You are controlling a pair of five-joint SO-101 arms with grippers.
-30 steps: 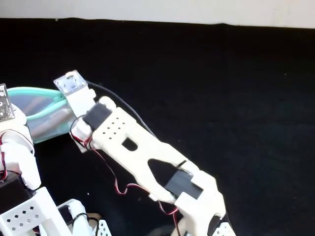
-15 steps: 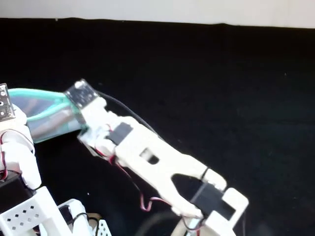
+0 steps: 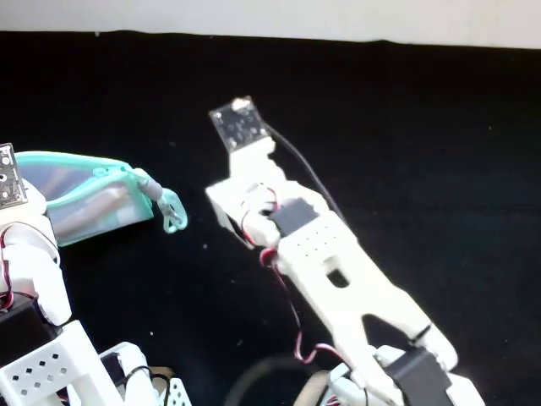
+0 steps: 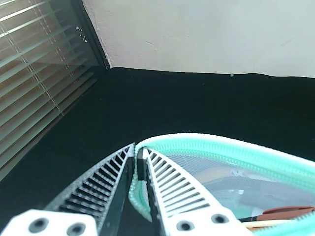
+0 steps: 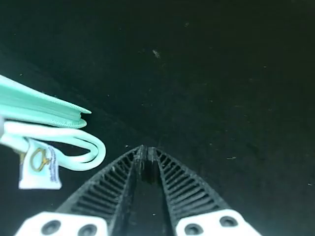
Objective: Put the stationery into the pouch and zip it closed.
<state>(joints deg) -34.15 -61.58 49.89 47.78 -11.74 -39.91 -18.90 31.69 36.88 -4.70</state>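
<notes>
One change: half a second ago the right arm (image 3: 338, 262) was down at the pouch's (image 3: 84, 203) zip end, and it has now swung clear to the side, well apart from the pouch, over bare black bench (image 3: 406, 127). The right pincer (image 5: 145, 152) is pressed together with nothing between its tips, so it has let go. The cord pull (image 3: 169, 211) hangs loose off the pouch's end. Judging by the gap between the two teal zip (image 4: 221, 147) edges, the zip is still open and the task is not yet done. The pouch itself lies at the bench's left edge, in the same spot as before. The left pincer (image 4: 140, 164) is pinching the zip edge at the pouch's other end. The left wrist view gives that pinch up close and the stationery (image 4: 283, 215) inside, through the see-through side; the high view gives the gap between arm and pouch. The right wrist view adds a small tag (image 5: 39, 169) on the cord pull.
</notes>
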